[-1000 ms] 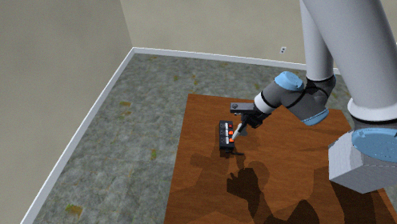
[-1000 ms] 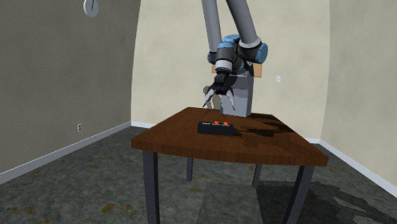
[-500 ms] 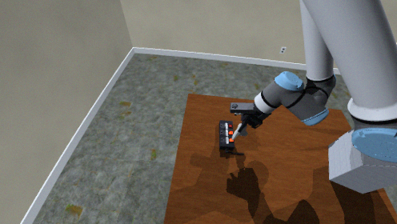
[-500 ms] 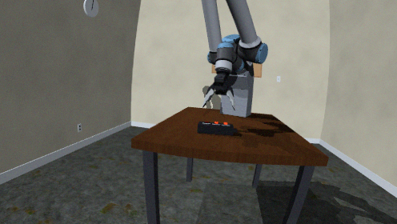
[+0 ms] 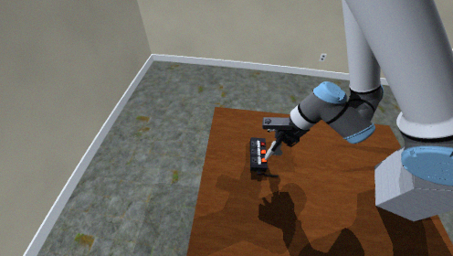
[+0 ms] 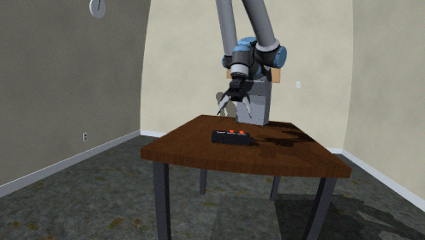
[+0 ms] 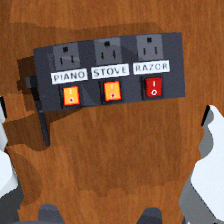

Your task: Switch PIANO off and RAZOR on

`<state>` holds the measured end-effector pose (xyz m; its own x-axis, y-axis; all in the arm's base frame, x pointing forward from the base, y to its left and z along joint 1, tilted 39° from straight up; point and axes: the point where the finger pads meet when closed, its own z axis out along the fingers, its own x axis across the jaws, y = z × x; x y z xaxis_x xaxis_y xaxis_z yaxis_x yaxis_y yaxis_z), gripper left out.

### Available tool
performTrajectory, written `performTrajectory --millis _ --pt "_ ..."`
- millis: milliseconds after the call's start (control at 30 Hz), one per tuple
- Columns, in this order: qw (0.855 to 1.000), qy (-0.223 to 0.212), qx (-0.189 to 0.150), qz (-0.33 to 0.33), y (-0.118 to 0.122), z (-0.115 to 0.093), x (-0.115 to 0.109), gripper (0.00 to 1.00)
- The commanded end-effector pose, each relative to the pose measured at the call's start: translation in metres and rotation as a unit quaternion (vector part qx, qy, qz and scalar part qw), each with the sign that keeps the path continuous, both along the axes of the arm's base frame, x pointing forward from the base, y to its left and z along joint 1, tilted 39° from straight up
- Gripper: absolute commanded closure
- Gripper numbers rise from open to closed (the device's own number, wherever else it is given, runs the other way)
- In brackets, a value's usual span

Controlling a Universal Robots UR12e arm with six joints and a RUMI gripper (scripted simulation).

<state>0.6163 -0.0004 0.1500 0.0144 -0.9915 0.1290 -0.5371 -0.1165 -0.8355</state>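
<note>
A black power strip (image 7: pixel 110 70) lies face up on the wooden table, also seen in the top view (image 5: pixel 258 154) and the exterior view (image 6: pixel 230 137). It has three labelled switches. The PIANO switch (image 7: pixel 71 96) glows orange. The STOVE switch (image 7: pixel 112 91) glows orange. The RAZOR switch (image 7: pixel 154 87) is dark red and unlit. My gripper (image 6: pixel 234 106) hangs above the strip, apart from it, with fingers wide open and empty. Its fingers show at the left and right edges of the wrist view (image 7: pixel 107 165).
The strip's short cable (image 7: pixel 41 112) runs off its PIANO end. The arm's grey base (image 5: pixel 411 183) stands on the table's far side. The table edge (image 6: pixel 240 165) is close to the strip in the exterior view.
</note>
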Motion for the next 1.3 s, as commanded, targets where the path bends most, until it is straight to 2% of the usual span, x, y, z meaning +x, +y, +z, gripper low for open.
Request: performTrajectory --millis 0,833,1267 --pt "1.000 0.001 0.001 0.001 0.001 -0.002 -0.002 0.00" --pt "1.000 0.002 -0.003 0.001 0.000 0.003 0.002 0.00" --pt "0.999 0.049 -0.015 0.001 -0.002 0.011 -0.001 0.00"
